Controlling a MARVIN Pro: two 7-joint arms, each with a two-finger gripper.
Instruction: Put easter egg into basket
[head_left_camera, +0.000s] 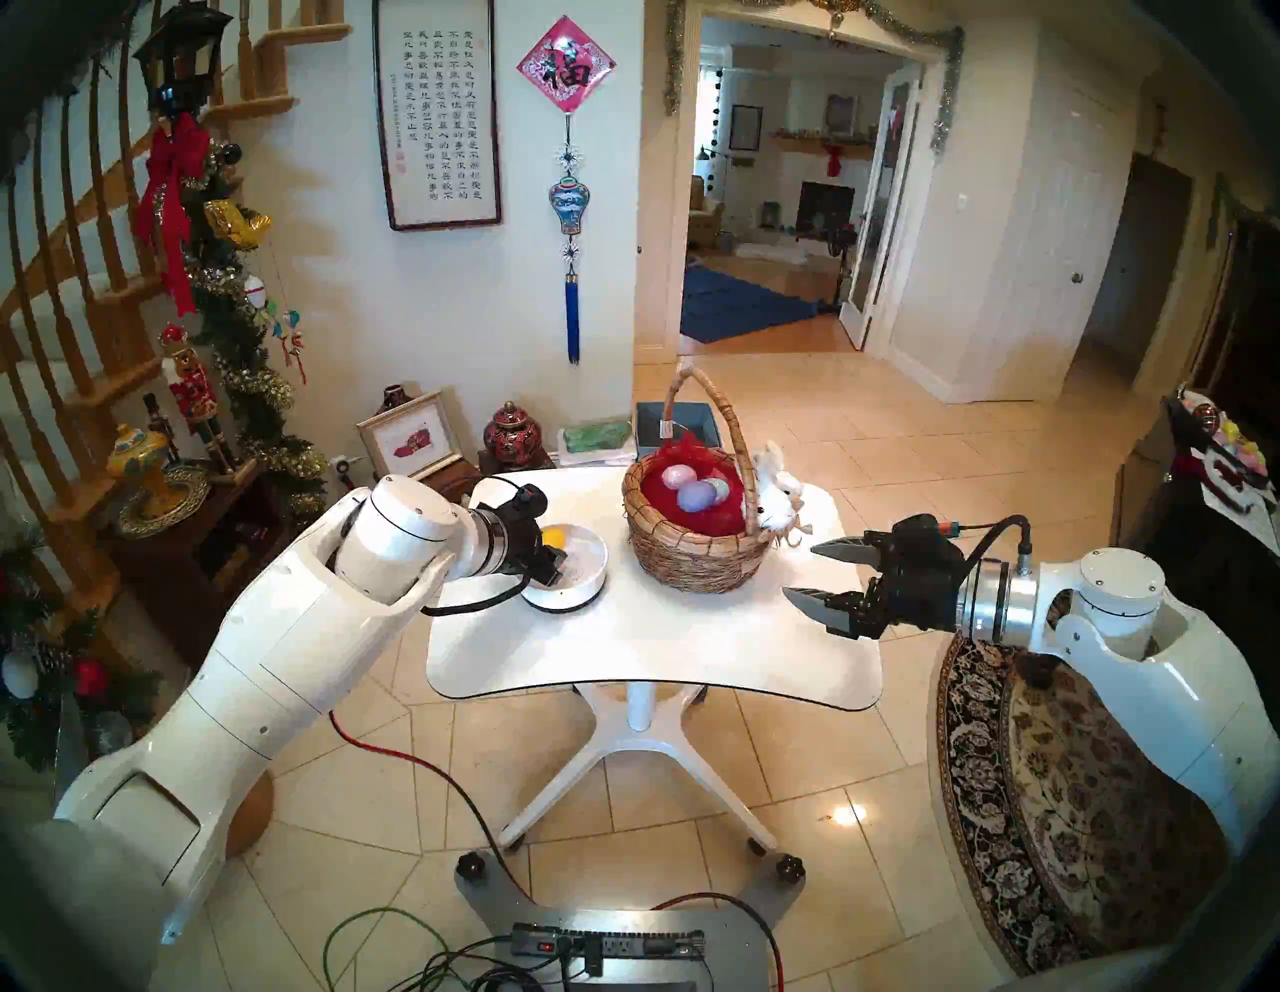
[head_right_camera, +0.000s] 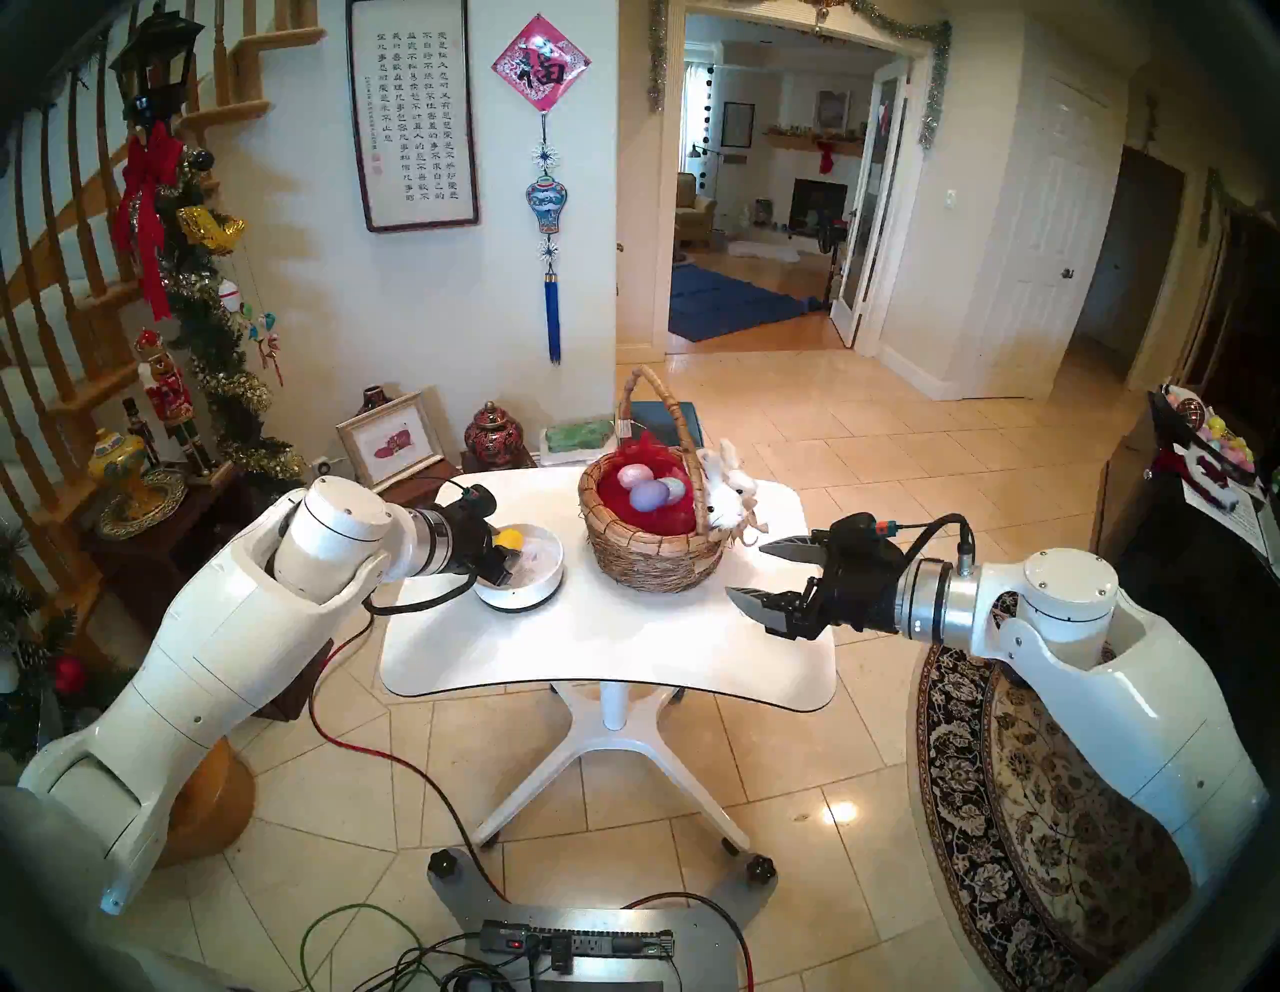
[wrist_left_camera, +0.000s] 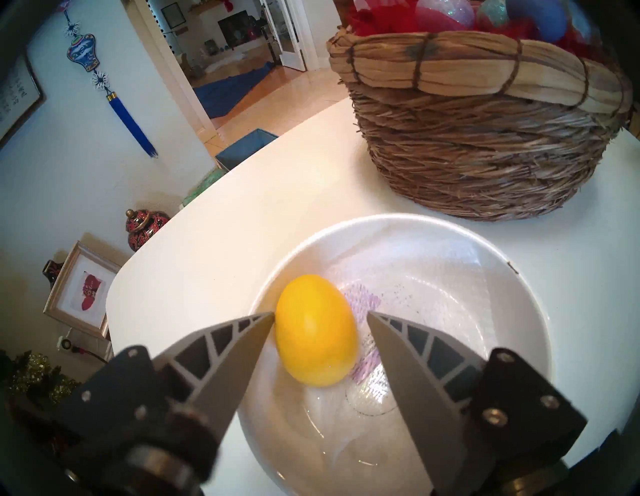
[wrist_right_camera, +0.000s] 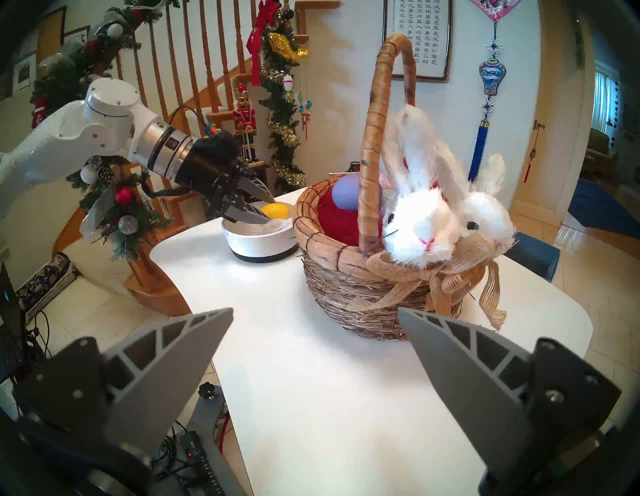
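A yellow easter egg (wrist_left_camera: 315, 329) lies in a low white bowl (wrist_left_camera: 519, 277) at the table's left. My left gripper (wrist_left_camera: 321, 313) reaches down into the bowl with its jaws on either side of the egg. One fingertip (wrist_left_camera: 266, 320) touches the egg and the other stands a small gap off, so the gripper is open. The woven basket (head_left_camera: 692, 561), with a tall handle, red lining and white plush bunnies (wrist_right_camera: 422, 221), stands to the bowl's right. At least four pastel eggs (head_left_camera: 696, 495) lie in it. My right gripper (head_left_camera: 800, 569) hovers open and empty to the basket's right.
The bowl and basket stand on a small white pedestal table (head_left_camera: 658, 658). A blue box (wrist_left_camera: 246, 147) sits on the floor behind it. Decorated stairs and a side table with jars (head_left_camera: 511, 433) are to the left, a patterned rug (head_left_camera: 1053, 796) to the right.
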